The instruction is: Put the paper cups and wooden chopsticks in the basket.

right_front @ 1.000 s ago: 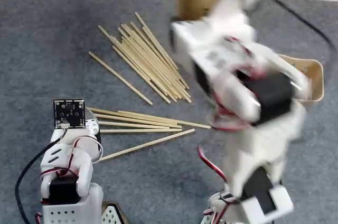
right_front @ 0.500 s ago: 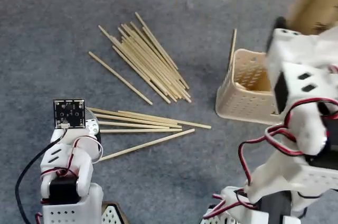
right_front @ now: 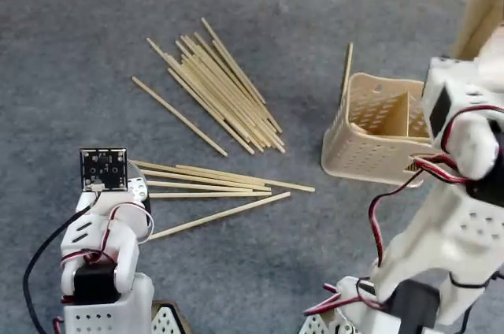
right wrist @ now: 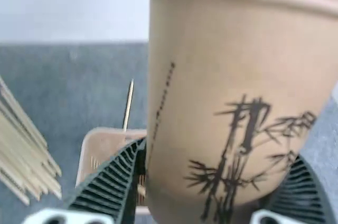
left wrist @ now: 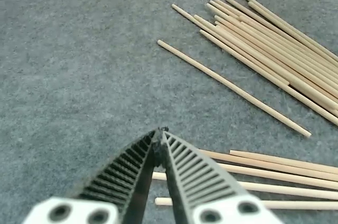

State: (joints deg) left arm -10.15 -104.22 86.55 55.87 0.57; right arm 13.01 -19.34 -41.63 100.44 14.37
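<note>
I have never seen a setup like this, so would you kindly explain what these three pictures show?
These are two small white robot arms on a grey mat. The overhead picture looks down on both: the left arm in the lower corner, the right arm beside a tan basket. The other two pictures come from cameras mounted on each arm's wrist, looking along its jaws. Wooden chopsticks lie on the mat in a large pile and a smaller group; a single chopstick stands up at the basket's edge. The left jaws are shut on nothing. The right jaws grip a paper cup with a bamboo drawing, held up near the basket.
</note>
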